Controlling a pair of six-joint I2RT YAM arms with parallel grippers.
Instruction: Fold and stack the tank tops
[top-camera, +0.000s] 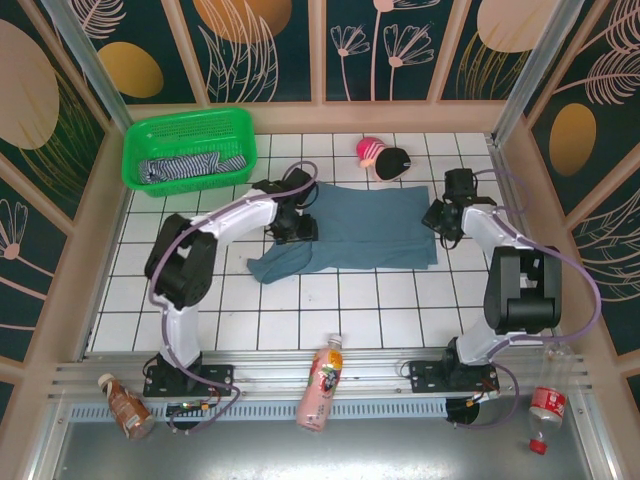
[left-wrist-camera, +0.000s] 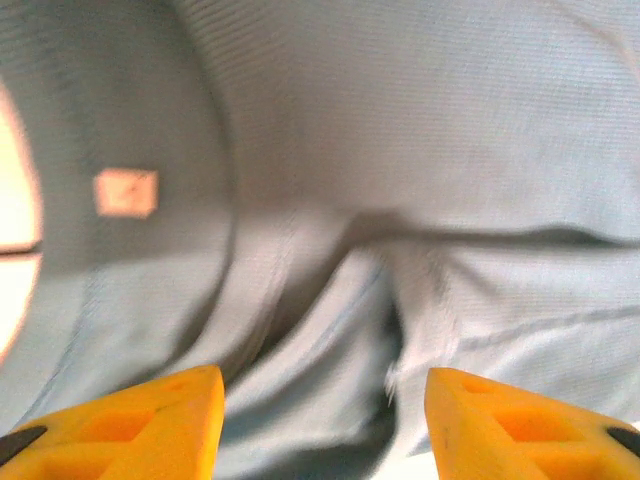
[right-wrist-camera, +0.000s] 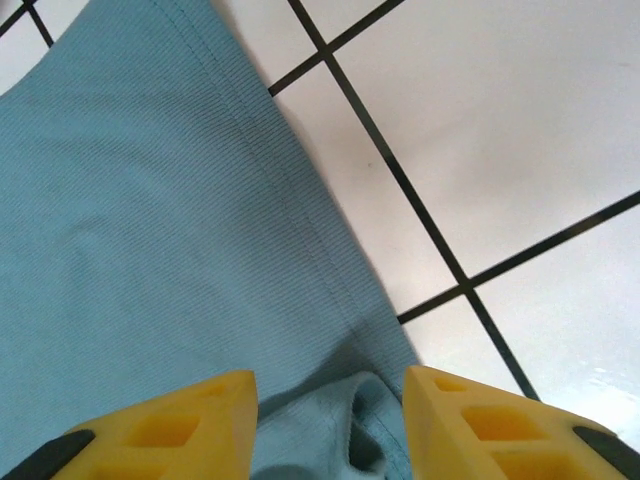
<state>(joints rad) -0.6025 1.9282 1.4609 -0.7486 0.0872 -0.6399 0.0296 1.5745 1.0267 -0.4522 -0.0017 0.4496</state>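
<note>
The blue-grey tank top (top-camera: 370, 228) lies spread on the white-tiled counter (top-camera: 350, 310), mostly flat. Its near-left part is bunched into a rumpled tail (top-camera: 280, 262). The striped tank top (top-camera: 185, 168) sits crumpled inside the green basket (top-camera: 190, 125) at the far left corner, well apart from the other top.

The left end effector (top-camera: 297, 228) is down over the left edge of the blue-grey top. In the left wrist view its yellow fingers (left-wrist-camera: 150, 420) stand wide apart — released, with wrinkled cloth lying between them and nothing pinched. A small pale label (left-wrist-camera: 125, 192) shows on the fabric farther out.

The right end effector (top-camera: 440, 220) is at the top's right edge. From the right wrist camera its fingers (right-wrist-camera: 480, 420) are also spread, with a small raised fold of the hem (right-wrist-camera: 360, 410) between them. The fold is not clamped from both sides, so it too is released. Bare tile lies just beside that hem.

A pink-and-black toy (top-camera: 383, 157) rests on the counter just beyond the top's far edge. A pink bottle (top-camera: 320, 385) lies on the rail between the arm bases.
</note>
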